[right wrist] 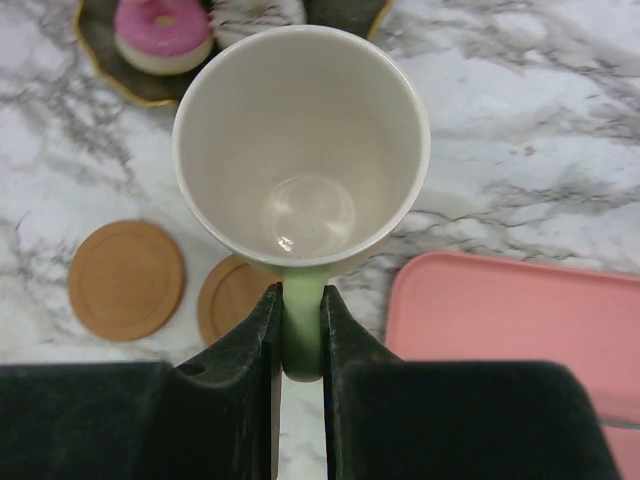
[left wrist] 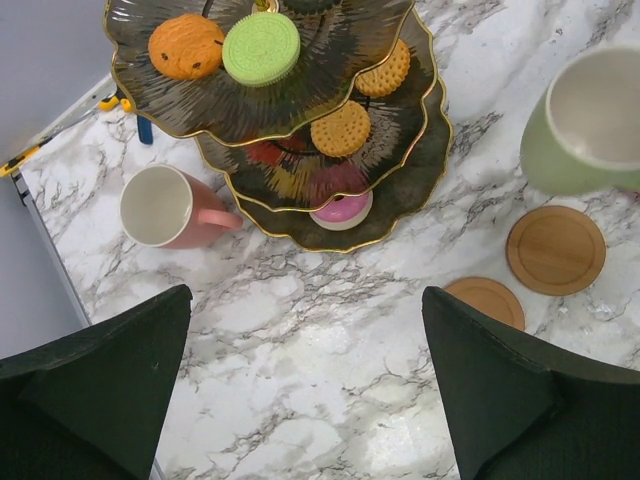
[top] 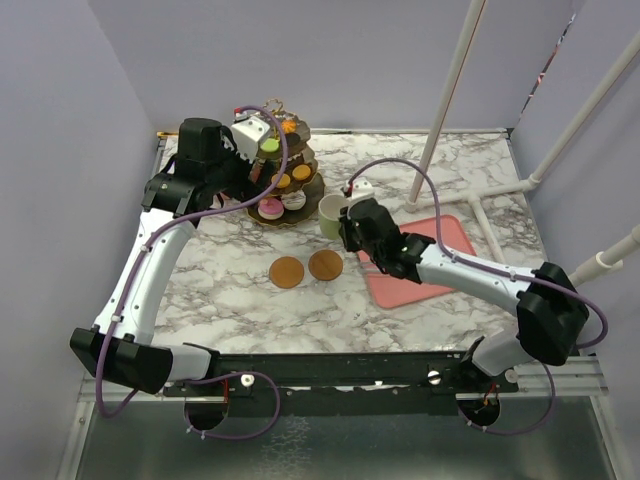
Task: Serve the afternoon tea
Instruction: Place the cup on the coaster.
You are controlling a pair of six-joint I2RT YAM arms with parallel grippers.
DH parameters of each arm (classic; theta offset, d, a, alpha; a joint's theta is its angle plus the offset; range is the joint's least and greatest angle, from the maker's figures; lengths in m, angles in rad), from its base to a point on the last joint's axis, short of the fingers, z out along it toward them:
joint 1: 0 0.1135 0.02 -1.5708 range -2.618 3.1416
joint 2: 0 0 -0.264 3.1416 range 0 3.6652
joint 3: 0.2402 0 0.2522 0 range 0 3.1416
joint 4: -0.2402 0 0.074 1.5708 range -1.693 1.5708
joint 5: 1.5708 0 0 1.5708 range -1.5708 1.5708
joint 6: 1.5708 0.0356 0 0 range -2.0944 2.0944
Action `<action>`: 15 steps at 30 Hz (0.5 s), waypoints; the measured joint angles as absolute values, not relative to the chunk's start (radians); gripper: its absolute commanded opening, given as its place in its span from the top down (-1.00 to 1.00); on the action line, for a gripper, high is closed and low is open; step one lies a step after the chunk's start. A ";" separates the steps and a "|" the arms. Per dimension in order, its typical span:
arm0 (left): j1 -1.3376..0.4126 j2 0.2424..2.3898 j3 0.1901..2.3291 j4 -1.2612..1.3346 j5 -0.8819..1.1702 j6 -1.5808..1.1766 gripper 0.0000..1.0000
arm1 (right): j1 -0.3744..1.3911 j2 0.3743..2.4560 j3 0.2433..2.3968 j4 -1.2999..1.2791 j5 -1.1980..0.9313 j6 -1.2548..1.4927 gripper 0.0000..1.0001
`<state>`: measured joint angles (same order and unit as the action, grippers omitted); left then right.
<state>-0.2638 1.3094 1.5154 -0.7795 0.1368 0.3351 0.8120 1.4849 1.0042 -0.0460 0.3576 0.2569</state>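
We list one pale-green mug, mouth up, its handle pinched in the nearly closed right gripper, the nearer brown coaster just beside it toward the desk's near edge; left gripper wide open, empty, near the three-tier stand.

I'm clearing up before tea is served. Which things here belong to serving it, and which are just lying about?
For the tea: tiered stand, cookies, green mug in the right claw, pink mug, two coasters.
Lying about: pink tray, white pipes.
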 measured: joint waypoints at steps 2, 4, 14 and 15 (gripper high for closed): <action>-0.264 1.311 1.518 -0.780 0.136 0.332 -0.98 | 0.865 1.483 0.992 -0.045 0.358 0.263 0.99; -0.264 1.312 1.524 -0.780 0.136 0.329 -0.98 | 0.910 1.483 0.970 -0.039 0.357 0.273 0.99; -0.264 1.313 1.531 -0.780 0.125 0.326 -0.98 | 0.968 1.485 0.902 -0.024 0.359 0.323 0.99; -0.264 1.313 1.531 -0.780 0.125 0.326 -0.98 | 0.970 1.485 0.896 -0.018 0.358 0.326 0.99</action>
<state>-0.2638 1.3128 1.5314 -0.7795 0.1246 0.3256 0.9699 1.4849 0.8955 -0.0177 0.3580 0.3260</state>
